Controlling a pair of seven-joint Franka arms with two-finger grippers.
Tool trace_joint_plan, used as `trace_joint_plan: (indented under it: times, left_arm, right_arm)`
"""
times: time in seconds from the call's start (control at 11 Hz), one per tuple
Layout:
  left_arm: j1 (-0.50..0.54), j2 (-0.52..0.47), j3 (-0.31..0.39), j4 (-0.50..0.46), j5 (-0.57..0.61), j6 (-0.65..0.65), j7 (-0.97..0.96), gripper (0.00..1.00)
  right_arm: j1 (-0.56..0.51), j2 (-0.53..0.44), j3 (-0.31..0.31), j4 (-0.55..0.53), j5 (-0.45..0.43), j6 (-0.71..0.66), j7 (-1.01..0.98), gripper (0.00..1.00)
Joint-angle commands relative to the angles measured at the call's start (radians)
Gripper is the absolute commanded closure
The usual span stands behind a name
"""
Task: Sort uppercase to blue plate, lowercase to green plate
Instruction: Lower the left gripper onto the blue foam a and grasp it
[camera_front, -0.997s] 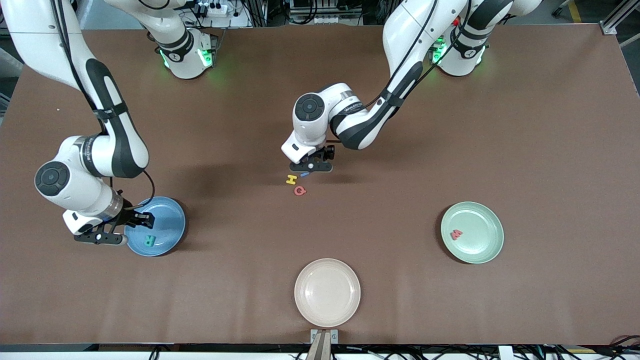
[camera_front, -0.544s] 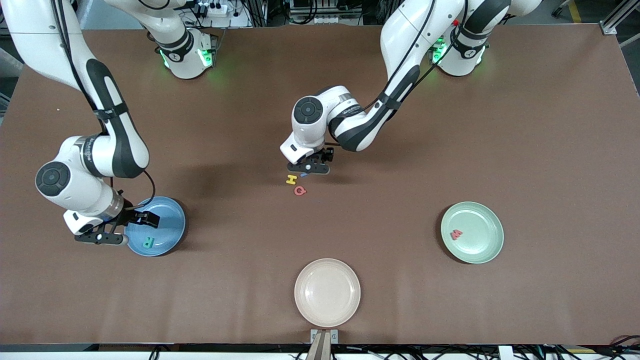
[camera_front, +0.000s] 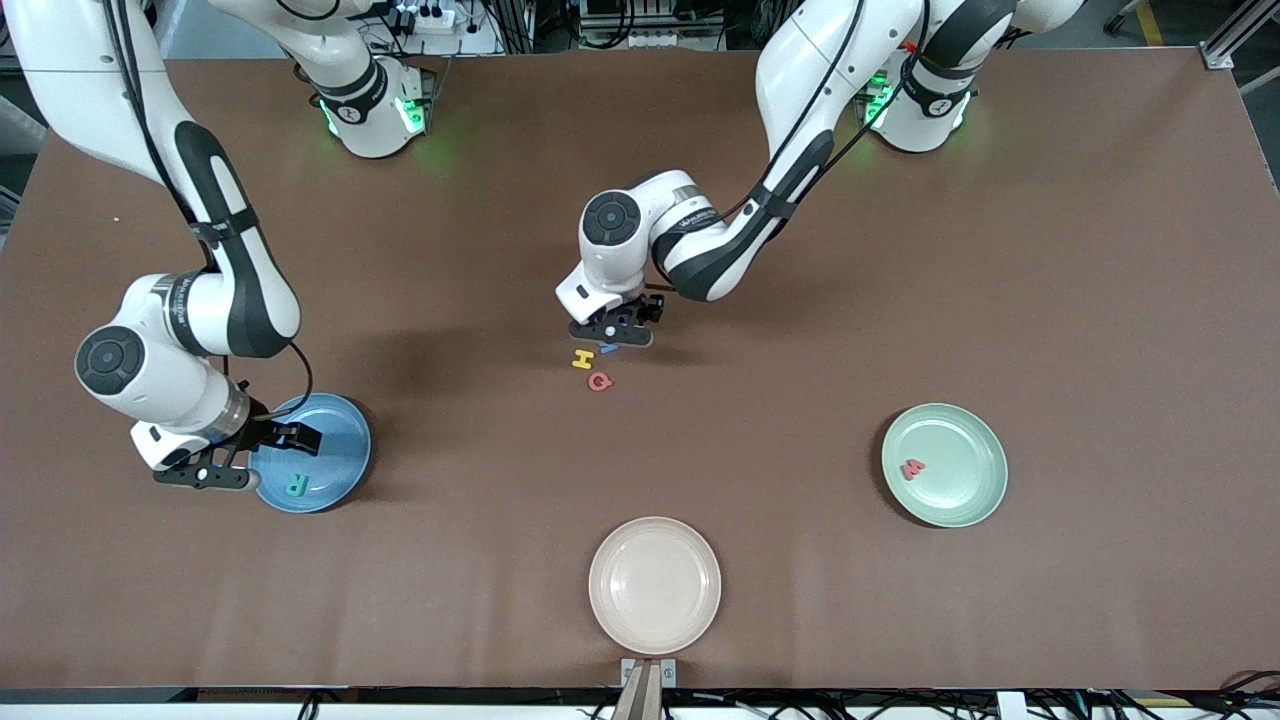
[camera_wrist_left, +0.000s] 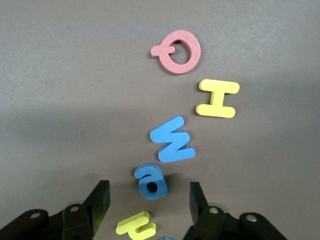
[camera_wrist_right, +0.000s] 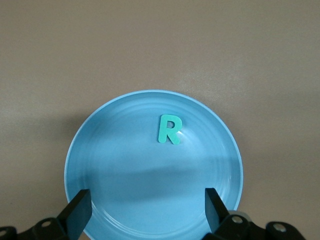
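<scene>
Letters lie in a small cluster near the middle of the table: a yellow H (camera_wrist_left: 217, 98) and a red Q (camera_wrist_left: 178, 51) nearest the front camera, then a blue M (camera_wrist_left: 172, 139), a blue a (camera_wrist_left: 151, 181) and a yellow lowercase piece (camera_wrist_left: 136, 229) that is cut off in the left wrist view, so whether it is a d or a p is hard to say. A sliver of another blue piece shows at that view's edge.

The left gripper (camera_wrist_left: 149, 200) hangs low over this cluster with its fingers (camera_wrist_left: 100, 198) spread wide, one on each side of the a and holding nothing.

A green R (camera_wrist_right: 169, 129) lies flat in the blue plate (camera_wrist_right: 100, 160), which sits toward the right arm's end of the table. The right gripper (camera_wrist_right: 145, 205) hovers over that plate's rim, fingers wide apart and empty.

A red w (camera_front: 912, 468) rests in the green plate (camera_front: 965, 445) toward the left arm's end. A cream plate (camera_front: 655, 585) sits between the two, nearer the front camera.
</scene>
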Motion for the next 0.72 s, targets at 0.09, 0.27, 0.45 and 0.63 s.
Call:
trace_joint_plan:
  times: [0.09,0.27,0.45,0.63]
  left_arm:
    - [-0.017,0.018,0.014,0.026,0.042,-0.013,0.007,0.29]
    - [-0.015,0.021,0.018,0.026,0.041,-0.010,0.008,0.32]
    - [-0.015,0.030,0.018,0.027,0.042,-0.002,0.010,0.33]
    - [-0.017,0.031,0.018,0.026,0.042,0.007,0.010,0.33]
  right_arm:
    - [-0.012,0.012,0.012,0.019,-0.011,-0.011,0.007,0.00]
    - [-0.012,0.014,0.012,0.019,-0.011,-0.011,0.007,0.00]
    - [-0.012,0.014,0.014,0.019,-0.011,-0.011,0.007,0.00]
    - [-0.012,0.019,0.012,0.019,-0.011,-0.011,0.007,0.00]
